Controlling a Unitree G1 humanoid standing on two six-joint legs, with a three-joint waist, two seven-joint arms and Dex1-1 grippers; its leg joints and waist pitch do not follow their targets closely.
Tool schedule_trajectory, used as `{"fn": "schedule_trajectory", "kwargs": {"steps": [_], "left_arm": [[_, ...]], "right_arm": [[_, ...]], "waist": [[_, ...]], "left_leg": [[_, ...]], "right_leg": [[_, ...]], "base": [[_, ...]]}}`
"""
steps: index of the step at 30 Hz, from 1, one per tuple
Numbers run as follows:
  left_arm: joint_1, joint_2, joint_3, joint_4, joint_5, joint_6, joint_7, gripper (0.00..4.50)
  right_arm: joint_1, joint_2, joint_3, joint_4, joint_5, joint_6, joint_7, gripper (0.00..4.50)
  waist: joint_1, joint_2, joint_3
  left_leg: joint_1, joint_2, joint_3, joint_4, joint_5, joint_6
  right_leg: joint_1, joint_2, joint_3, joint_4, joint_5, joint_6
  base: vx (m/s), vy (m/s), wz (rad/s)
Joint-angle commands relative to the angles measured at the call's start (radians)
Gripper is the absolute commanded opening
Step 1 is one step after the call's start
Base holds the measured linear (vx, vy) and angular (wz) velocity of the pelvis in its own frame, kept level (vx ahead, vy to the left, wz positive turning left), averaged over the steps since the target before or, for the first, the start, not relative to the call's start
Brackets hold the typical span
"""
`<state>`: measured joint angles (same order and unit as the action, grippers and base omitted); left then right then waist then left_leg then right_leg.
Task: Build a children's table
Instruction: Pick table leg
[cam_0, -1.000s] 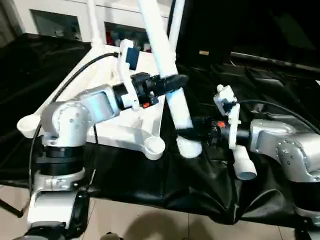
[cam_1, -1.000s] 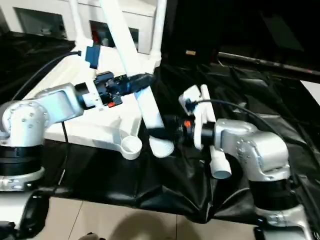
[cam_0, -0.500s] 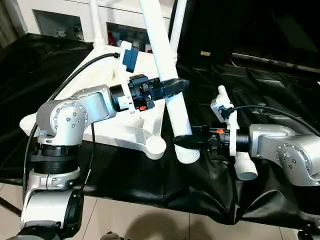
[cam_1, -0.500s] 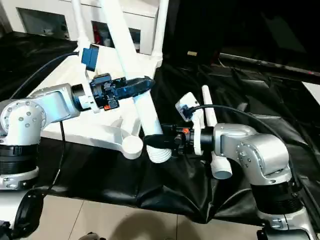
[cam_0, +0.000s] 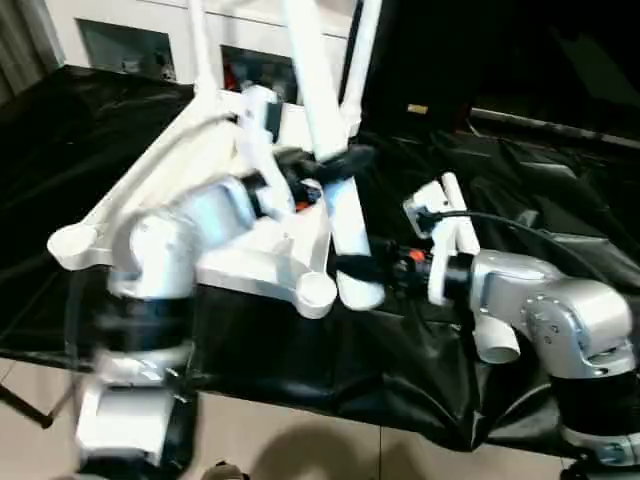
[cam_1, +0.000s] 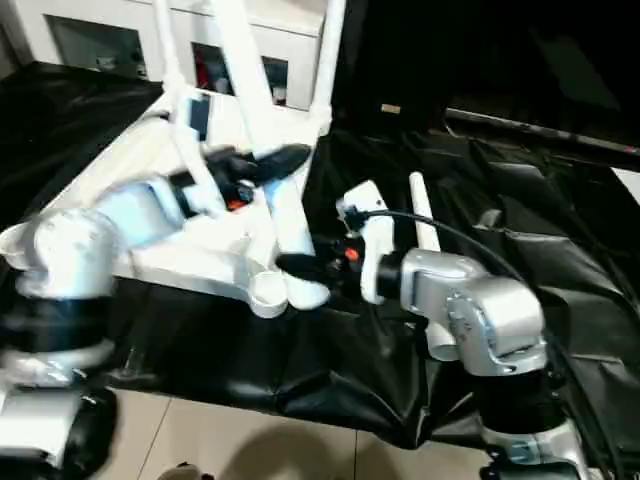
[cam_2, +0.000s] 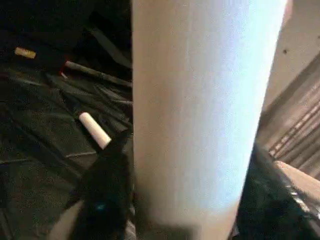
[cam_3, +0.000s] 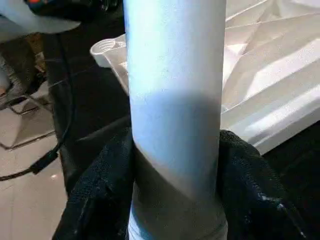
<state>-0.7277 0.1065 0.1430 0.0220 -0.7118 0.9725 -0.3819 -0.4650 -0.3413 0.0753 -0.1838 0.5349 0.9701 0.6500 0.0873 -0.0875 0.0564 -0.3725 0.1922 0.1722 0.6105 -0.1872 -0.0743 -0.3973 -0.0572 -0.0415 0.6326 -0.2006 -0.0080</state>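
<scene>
White plastic leg (cam_0: 338, 190) is clamped by my left gripper (cam_0: 335, 165) above and right gripper (cam_0: 352, 267) near its wide end, just beside the tabletop's (cam_0: 200, 190) corner socket (cam_0: 316, 293); I judge mismatched pulls could tilt it, missing the socket.

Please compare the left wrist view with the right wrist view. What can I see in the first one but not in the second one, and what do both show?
The left wrist view alone shows a loose leg lying on the black cloth. The right wrist view alone shows the ribbed underside of the table top and an empty corner socket. Both share the held leg, a thick white tube rising between that arm's own black fingers: the left tool and the right tool are each closed on it.
</scene>
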Motion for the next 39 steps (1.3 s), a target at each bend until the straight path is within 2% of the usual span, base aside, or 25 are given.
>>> {"fn": "schedule_trajectory", "kwargs": {"steps": [1, 2, 5, 6, 7, 9, 11, 12, 13, 15, 16, 19, 20, 22, 23, 25, 32, 39], "left_arm": [[-0.005, -0.010, 0.009, -0.014, 0.003, -0.003, 0.028, 2.59], [-0.007, -0.012, 0.014, -0.016, -0.004, -0.001, 0.030, 2.25], [-0.010, -0.011, 0.020, -0.021, 0.002, 0.003, 0.045, 2.21], [-0.010, -0.010, 0.022, -0.020, 0.006, 0.001, 0.051, 2.07], [-0.012, -0.010, 0.025, -0.019, 0.010, -0.002, 0.057, 1.95], [-0.014, -0.003, 0.023, -0.019, 0.010, -0.007, 0.052, 1.94], [-0.013, 0.010, 0.010, -0.023, 0.007, -0.007, 0.030, 1.90], [-0.012, 0.015, 0.005, -0.025, 0.007, -0.006, 0.021, 1.88], [-0.009, 0.031, -0.012, -0.034, 0.010, -0.005, -0.004, 1.88], [-0.004, 0.055, -0.037, -0.047, 0.010, 0.001, -0.042, 1.88], [-0.004, 0.065, -0.045, -0.050, 0.005, 0.011, -0.057, 1.87], [-0.002, 0.092, -0.066, -0.060, -0.010, 0.030, -0.100, 1.87], [-0.002, 0.104, -0.075, -0.064, -0.018, 0.037, -0.123, 1.87], [0.003, 0.137, -0.105, -0.081, -0.028, 0.044, -0.187, 1.87], [0.006, 0.155, -0.124, -0.091, -0.032, 0.041, -0.224, 1.87], [0.006, 0.176, -0.145, -0.102, -0.040, 0.041, -0.267, 1.87], [-0.006, 0.168, -0.156, -0.113, -0.063, 0.046, -0.313, 1.87], [-0.009, 0.155, -0.179, -0.129, -0.079, 0.042, -0.339, 1.87]], "right_arm": [[-0.015, -0.002, -0.029, -0.001, -0.013, -0.014, -0.015, 1.96], [-0.017, -0.001, -0.028, -0.001, -0.014, -0.013, -0.017, 1.96], [-0.022, 0.000, -0.024, 0.003, -0.020, -0.021, -0.027, 1.96], [-0.023, -0.001, -0.022, 0.004, -0.023, -0.025, -0.031, 1.96], [-0.024, -0.002, -0.020, 0.006, -0.025, -0.028, -0.035, 1.96], [-0.025, -0.009, -0.010, 0.004, -0.031, -0.041, -0.031, 1.96], [-0.021, -0.002, -0.007, 0.002, -0.041, -0.097, -0.019, 1.96], [-0.019, 0.001, -0.009, 0.004, -0.040, -0.107, -0.017, 2.31], [-0.019, 0.004, -0.016, 0.005, -0.025, -0.098, -0.006, 2.52], [-0.020, -0.002, -0.026, 0.001, 0.004, -0.064, 0.015, 2.66], [-0.022, -0.019, -0.020, -0.004, 0.010, -0.050, 0.033, 2.75], [-0.021, -0.060, -0.004, -0.014, 0.013, -0.035, 0.070, 2.99], [-0.023, -0.069, -0.012, -0.012, 0.025, -0.024, 0.081, 3.06], [-0.028, -0.080, -0.032, -0.012, 0.067, 0.002, 0.111, 3.08], [-0.031, -0.087, -0.039, -0.014, 0.089, 0.016, 0.132, 3.08], [-0.034, -0.106, -0.035, -0.019, 0.118, 0.036, 0.168, 3.08], [-0.025, -0.147, 0.020, -0.020, 0.133, 0.051, 0.239, 3.08], [-0.033, -0.140, 0.044, 0.007, 0.126, 0.050, 0.241, 3.08]], "waist": [[-0.002, 0.005, -0.067], [-0.002, 0.006, -0.066], [-0.002, 0.006, -0.067], [-0.003, 0.006, -0.068], [-0.003, 0.002, -0.067], [-0.002, 0.004, -0.067], [-0.002, 0.002, -0.067], [-0.003, 0.003, -0.067], [-0.003, 0.004, -0.066], [-0.003, 0.004, -0.066], [-0.004, 0.000, -0.065], [0.001, 0.002, -0.065], [-0.001, -0.003, -0.064], [0.000, 0.001, -0.066], [-0.002, -0.004, -0.065], [0.000, -0.002, -0.066], [0.000, -0.007, -0.064], [0.001, -0.010, -0.065]], "left_leg": [[0.013, 0.030, -0.005, -0.066, -0.071, -0.026], [0.013, 0.030, -0.005, -0.067, -0.074, -0.028], [0.013, 0.030, -0.006, -0.067, -0.077, -0.033], [0.013, 0.030, -0.006, -0.067, -0.073, -0.032], [0.012, 0.030, -0.006, -0.067, -0.070, -0.032], [0.012, 0.030, -0.006, -0.067, -0.068, -0.029], [0.012, 0.031, -0.005, -0.067, -0.071, -0.030], [0.012, 0.030, -0.005, -0.067, -0.072, -0.029], [0.012, 0.031, -0.006, -0.068, -0.072, -0.029], [0.014, 0.031, -0.006, -0.068, -0.074, -0.026], [0.013, 0.030, -0.005, -0.068, -0.078, -0.024], [0.016, 0.031, -0.004, -0.067, -0.071, -0.024], [0.013, 0.031, -0.003, -0.068, -0.069, -0.024], [0.014, 0.032, -0.005, -0.069, -0.067, -0.024], [0.013, 0.031, -0.003, -0.068, -0.070, -0.022], [0.014, 0.032, -0.004, -0.068, -0.065, -0.021], [0.011, 0.032, -0.003, -0.067, -0.071, -0.025], [0.011, 0.032, -0.002, -0.066, -0.061, -0.024]], "right_leg": [[0.058, -0.067, 0.044, -0.070, -0.082, -0.162], [0.058, -0.068, 0.044, -0.070, -0.090, -0.159], [0.056, -0.066, 0.044, -0.071, -0.105, -0.145], [0.056, -0.067, 0.044, -0.071, -0.098, -0.144], [0.056, -0.065, 0.043, -0.070, -0.093, -0.142], [0.055, -0.067, 0.044, -0.071, -0.093, -0.141], [0.054, -0.068, 0.044, -0.072, -0.101, -0.140], [0.054, -0.068, 0.044, -0.071, -0.103, -0.140], [0.054, -0.067, 0.044, -0.070, -0.103, -0.140], [0.053, -0.066, 0.043, -0.070, -0.108, -0.137], [0.052, -0.065, 0.044, -0.070, -0.114, -0.133], [0.052, -0.065, 0.044, -0.070, -0.114, -0.130], [0.052, -0.065, 0.044, -0.070, -0.115, -0.131], [0.053, -0.068, 0.044, -0.068, -0.123, -0.130], [0.051, -0.066, 0.044, -0.071, -0.127, -0.132], [0.051, -0.068, 0.043, -0.069, -0.127, -0.137], [0.052, -0.069, 0.043, -0.071, -0.152, -0.144], [0.052, -0.069, 0.043, -0.070, -0.138, -0.150]], "base": [[0.000, 0.000, 0.00], [0.000, 0.000, 0.00], [0.000, 0.000, 0.00], [0.000, 0.000, 0.00], [0.000, 0.000, 0.00], [0.000, 0.000, 0.00], [0.000, 0.000, 0.00], [0.000, 0.000, 0.00], [0.000, 0.000, 0.00], [0.000, 0.000, 0.00], [0.000, 0.000, 0.00], [0.000, 0.000, 0.00], [0.000, 0.000, 0.00], [0.000, 0.000, 0.00], [0.000, 0.000, 0.00], [0.000, 0.000, 0.00], [0.000, 0.000, 0.00], [0.000, 0.000, 0.00]]}}
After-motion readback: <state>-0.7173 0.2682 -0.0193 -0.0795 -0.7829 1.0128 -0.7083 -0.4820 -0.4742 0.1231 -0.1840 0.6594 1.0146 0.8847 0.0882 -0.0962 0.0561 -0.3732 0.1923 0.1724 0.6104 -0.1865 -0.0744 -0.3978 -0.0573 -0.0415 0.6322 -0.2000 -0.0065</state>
